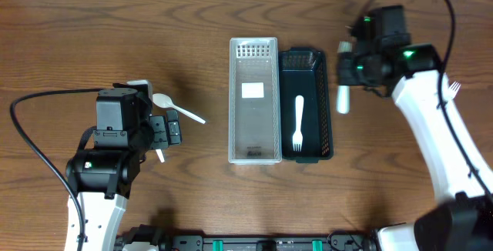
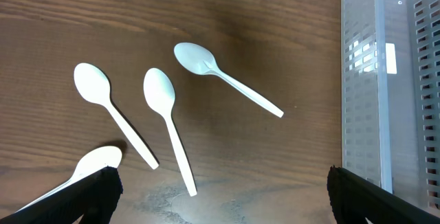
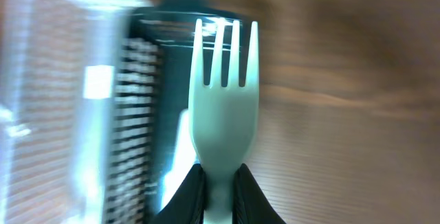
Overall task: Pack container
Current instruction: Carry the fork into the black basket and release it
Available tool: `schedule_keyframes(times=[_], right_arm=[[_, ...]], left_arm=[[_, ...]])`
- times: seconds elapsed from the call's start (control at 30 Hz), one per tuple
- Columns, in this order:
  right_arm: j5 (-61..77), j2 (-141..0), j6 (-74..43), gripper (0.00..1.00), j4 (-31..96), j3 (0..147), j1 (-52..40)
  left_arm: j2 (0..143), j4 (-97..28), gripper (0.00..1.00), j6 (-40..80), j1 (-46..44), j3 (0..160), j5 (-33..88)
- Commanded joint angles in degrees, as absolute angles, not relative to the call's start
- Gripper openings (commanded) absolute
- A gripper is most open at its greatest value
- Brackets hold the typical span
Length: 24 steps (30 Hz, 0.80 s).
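Observation:
My right gripper (image 3: 220, 189) is shut on the neck of a white plastic fork (image 3: 225, 93), tines pointing away from the camera. From overhead this gripper (image 1: 344, 74) hangs just right of the black basket (image 1: 323, 74), the held fork (image 1: 343, 101) poking out below it. Another white fork (image 1: 298, 120) lies inside the black basket. A clear slotted container (image 1: 253, 139) stands against the basket's left side. My left gripper (image 2: 223, 203) is open wide over bare wood, with several white spoons (image 2: 165, 114) just beyond its left finger (image 2: 103, 189). In the overhead view, it (image 1: 166, 132) sits beside a spoon (image 1: 177, 108).
One more white fork (image 1: 454, 88) lies on the table at the far right, partly behind my right arm. The clear container's wall (image 2: 385, 80) fills the right edge of the left wrist view. The right wrist view is blurred.

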State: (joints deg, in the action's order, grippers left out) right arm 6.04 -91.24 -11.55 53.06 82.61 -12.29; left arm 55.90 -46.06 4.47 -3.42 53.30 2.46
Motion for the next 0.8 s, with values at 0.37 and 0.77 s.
schedule_keyframes(times=[0.37, 0.77], right_arm=[[5.4, -108.6, -17.1, 0.28, 52.6, 80.1, -21.7], [2.5, -100.7, -11.8, 0.53, 56.7, 92.7, -11.6]], left_arm=[[56.1, -46.0, 0.98, 4.1, -3.2, 54.3, 2.4], [56.1, -46.0, 0.98, 4.1, -3.2, 54.3, 2.4]])
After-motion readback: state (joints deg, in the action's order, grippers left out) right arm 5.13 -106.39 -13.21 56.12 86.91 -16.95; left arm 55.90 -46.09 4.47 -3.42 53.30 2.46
